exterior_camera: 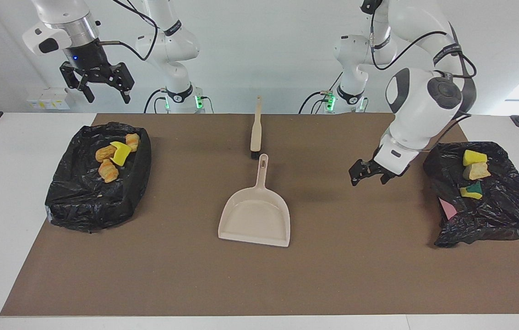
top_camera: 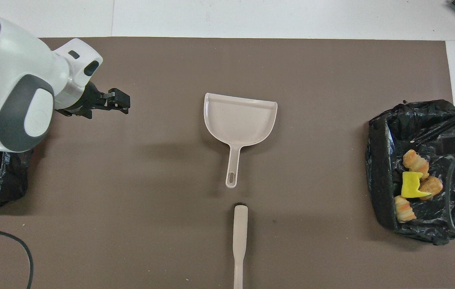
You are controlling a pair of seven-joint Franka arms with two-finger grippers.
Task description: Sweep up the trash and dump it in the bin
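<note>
Our left gripper (exterior_camera: 368, 173) hangs released over the brown mat beside the black-bagged bin (exterior_camera: 506, 215); the yellow sponge and bread trash (exterior_camera: 473, 173) lies on its bag. A careless swing could snag the plastic.

You've got no readable text, labels, brands or nos. anywhere in either view; nothing legible on the arms, bags or tools.
</note>
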